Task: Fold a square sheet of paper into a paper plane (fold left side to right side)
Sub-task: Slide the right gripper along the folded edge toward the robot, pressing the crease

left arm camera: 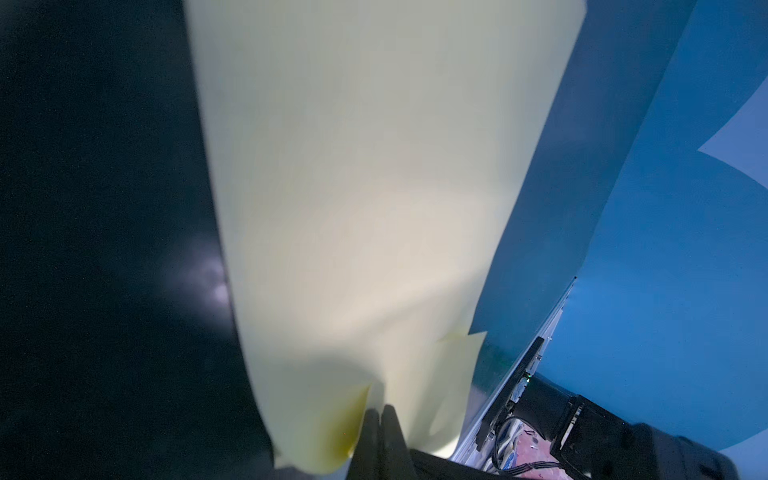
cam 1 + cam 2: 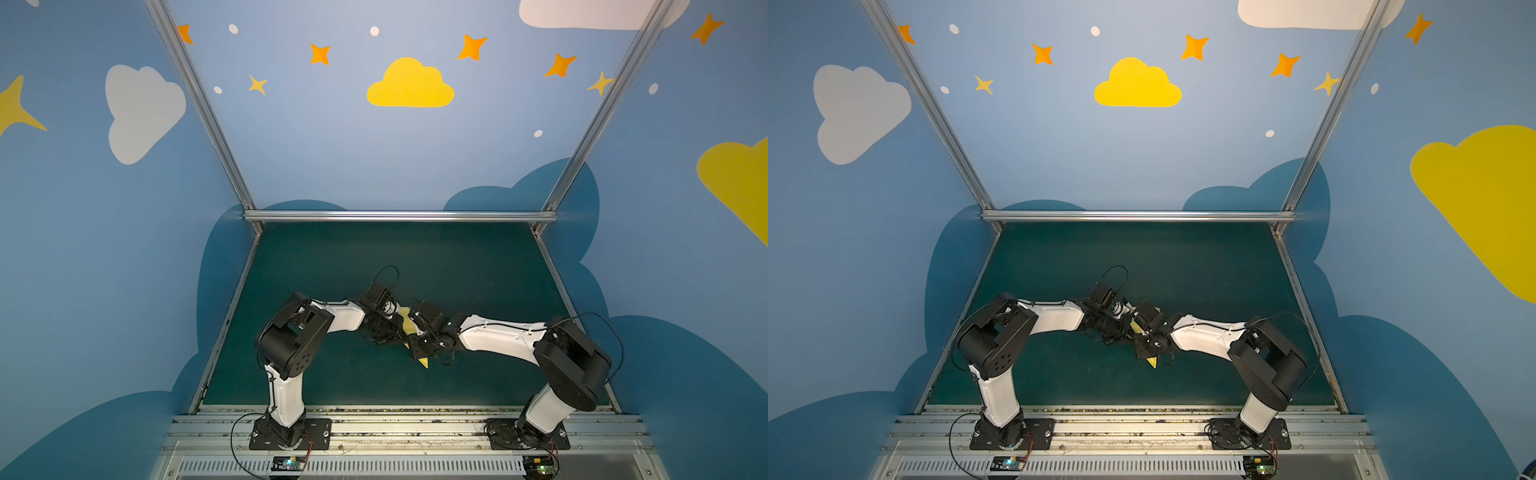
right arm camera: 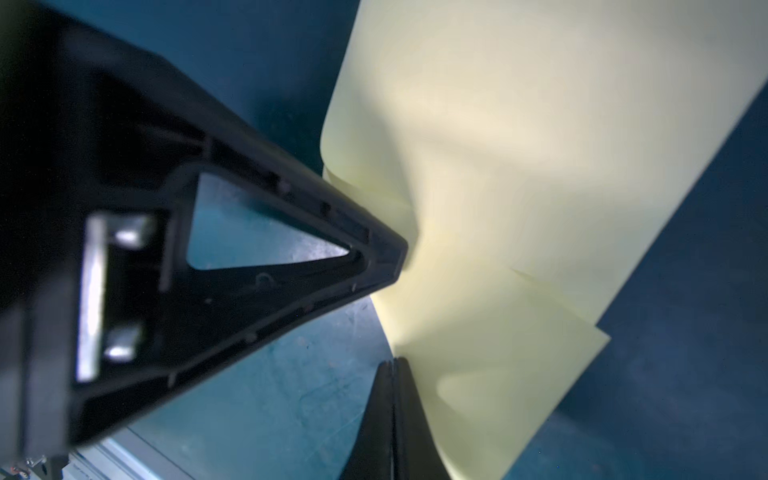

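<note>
Here, the left fingers [image 1: 392, 436] are pinched fully together on one edge of the single yellow paper [image 1: 353, 187], and the right fingers [image 3: 405, 407] are closed just as tight on another edge. Two pairs of fingers, one folded, layered paper, held between them over the middle of the table [image 2: 457, 257].

Far mat [image 2: 415, 253] open; left arm [image 2: 332, 318], right arm [image 2: 498, 336], paper [image 2: 409, 326] between block centre.
</note>
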Robot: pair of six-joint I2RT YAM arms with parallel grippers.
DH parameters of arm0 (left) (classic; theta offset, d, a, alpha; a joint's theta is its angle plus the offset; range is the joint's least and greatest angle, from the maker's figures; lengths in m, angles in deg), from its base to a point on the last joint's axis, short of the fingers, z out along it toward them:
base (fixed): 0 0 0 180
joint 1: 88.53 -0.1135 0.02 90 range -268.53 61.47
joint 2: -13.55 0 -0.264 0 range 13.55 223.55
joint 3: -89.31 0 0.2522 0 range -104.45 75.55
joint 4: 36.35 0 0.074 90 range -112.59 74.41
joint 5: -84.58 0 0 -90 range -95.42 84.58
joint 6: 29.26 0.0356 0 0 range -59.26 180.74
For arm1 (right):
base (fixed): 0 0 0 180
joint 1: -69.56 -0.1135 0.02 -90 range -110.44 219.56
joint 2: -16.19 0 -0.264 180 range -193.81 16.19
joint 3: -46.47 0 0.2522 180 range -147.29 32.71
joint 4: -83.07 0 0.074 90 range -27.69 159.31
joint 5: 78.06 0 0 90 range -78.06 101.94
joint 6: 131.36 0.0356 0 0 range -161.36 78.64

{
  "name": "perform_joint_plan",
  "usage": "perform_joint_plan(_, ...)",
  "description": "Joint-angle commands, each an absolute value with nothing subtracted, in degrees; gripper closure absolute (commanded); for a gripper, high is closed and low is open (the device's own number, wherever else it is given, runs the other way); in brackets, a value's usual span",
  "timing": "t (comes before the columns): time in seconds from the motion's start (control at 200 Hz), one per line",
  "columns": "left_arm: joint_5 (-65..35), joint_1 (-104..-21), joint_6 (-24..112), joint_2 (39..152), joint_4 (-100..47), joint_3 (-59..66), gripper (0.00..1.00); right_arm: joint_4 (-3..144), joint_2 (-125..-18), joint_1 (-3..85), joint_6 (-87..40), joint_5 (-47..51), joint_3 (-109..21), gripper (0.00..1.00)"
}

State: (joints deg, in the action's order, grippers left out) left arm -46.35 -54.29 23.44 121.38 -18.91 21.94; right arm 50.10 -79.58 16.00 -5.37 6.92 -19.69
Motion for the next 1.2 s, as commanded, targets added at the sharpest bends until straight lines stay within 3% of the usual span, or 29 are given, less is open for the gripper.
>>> perform_joint_plan(0.0, -43.1, -54.4, 23.6, 122.7, -17.0, 22.7, 0.96, 50.4, -80.6, 16.2, -5.7, 6.8, -20.2, 1.00)
perform_joint_plan(1.191, -42.0, -54.4, 22.4, 122.6, -16.6, 23.1, 0.96, 50.6, -72.1, 14.4, -0.2, 8.9, -2.5, 1.00)
